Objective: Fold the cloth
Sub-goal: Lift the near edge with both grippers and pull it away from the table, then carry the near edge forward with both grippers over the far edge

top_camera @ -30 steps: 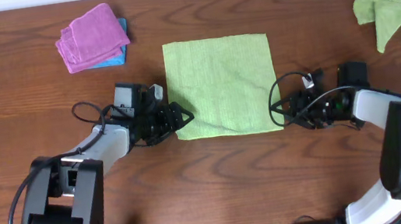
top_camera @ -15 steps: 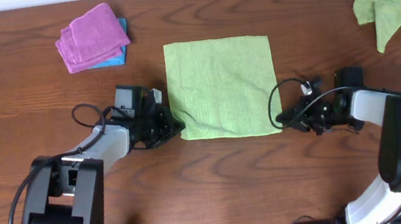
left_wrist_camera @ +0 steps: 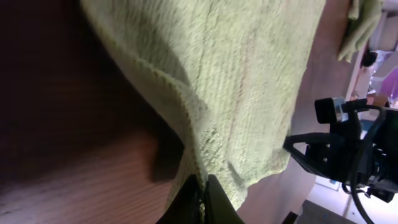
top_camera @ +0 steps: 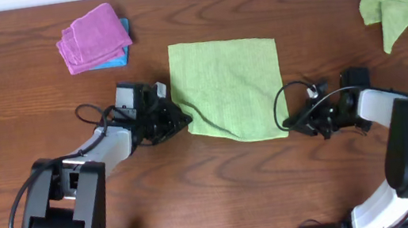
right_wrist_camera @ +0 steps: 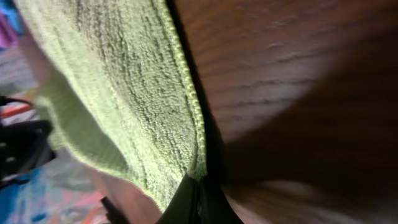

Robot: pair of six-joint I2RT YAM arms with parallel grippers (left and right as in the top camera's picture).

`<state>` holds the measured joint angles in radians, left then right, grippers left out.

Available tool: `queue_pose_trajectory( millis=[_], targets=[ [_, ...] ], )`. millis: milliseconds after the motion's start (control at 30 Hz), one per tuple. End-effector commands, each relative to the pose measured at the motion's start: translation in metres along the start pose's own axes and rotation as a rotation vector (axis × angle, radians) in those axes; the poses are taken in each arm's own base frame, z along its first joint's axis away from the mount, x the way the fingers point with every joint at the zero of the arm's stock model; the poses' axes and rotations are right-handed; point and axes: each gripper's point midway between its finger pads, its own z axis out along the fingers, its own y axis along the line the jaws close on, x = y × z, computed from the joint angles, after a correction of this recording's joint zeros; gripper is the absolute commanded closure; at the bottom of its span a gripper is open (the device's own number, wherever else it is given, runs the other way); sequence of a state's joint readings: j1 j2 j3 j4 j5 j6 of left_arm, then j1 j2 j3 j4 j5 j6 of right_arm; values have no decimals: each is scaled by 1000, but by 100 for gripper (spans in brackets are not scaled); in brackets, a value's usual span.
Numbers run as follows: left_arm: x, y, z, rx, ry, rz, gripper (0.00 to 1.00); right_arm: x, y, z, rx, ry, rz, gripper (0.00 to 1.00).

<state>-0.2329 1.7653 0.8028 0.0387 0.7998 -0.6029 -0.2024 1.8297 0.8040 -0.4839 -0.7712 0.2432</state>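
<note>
The cloth [top_camera: 229, 82] is lime-green terry and lies spread in the table's middle, its near edge lifted and pulled inward. My left gripper [top_camera: 186, 122] is shut on the cloth's near left corner. My right gripper [top_camera: 285, 125] is shut on the near right corner. In the left wrist view the cloth [left_wrist_camera: 236, 81] rises from between the pinched fingers [left_wrist_camera: 217, 205], with the right arm [left_wrist_camera: 339, 149] beyond it. The right wrist view shows the cloth's hem [right_wrist_camera: 193, 118] running down into the closed fingers [right_wrist_camera: 186, 202].
A folded purple cloth [top_camera: 93, 36] on a blue one lies at the back left. A crumpled lime-green cloth [top_camera: 398, 13] lies at the back right. Both arms lie low on the wooden table [top_camera: 223, 191] on either side of the cloth.
Both grippers closed on the cloth's near corners and began lifting them. The near edge has drawn inward and away from the table.
</note>
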Motion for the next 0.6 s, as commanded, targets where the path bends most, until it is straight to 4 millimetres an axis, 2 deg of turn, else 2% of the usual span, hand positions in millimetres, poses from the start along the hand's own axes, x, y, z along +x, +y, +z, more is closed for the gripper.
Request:
queue_pose_trajectory(
  millis=[0, 233, 367, 567],
  targets=[
    [-6, -15, 1, 47, 12, 19, 94, -18, -9, -14, 133, -82, -25, 98],
    [-14, -35, -3, 100, 19, 47, 94, -37, 15, -34, 109, -173, -45, 98],
    [-14, -36, -3, 99, 21, 44, 94, -49, 25, -39, 90, -208, -38, 98],
    [-14, -36, -4, 98, 22, 43, 94, -63, 54, -45, 31, -230, -69, 98]
  ],
)
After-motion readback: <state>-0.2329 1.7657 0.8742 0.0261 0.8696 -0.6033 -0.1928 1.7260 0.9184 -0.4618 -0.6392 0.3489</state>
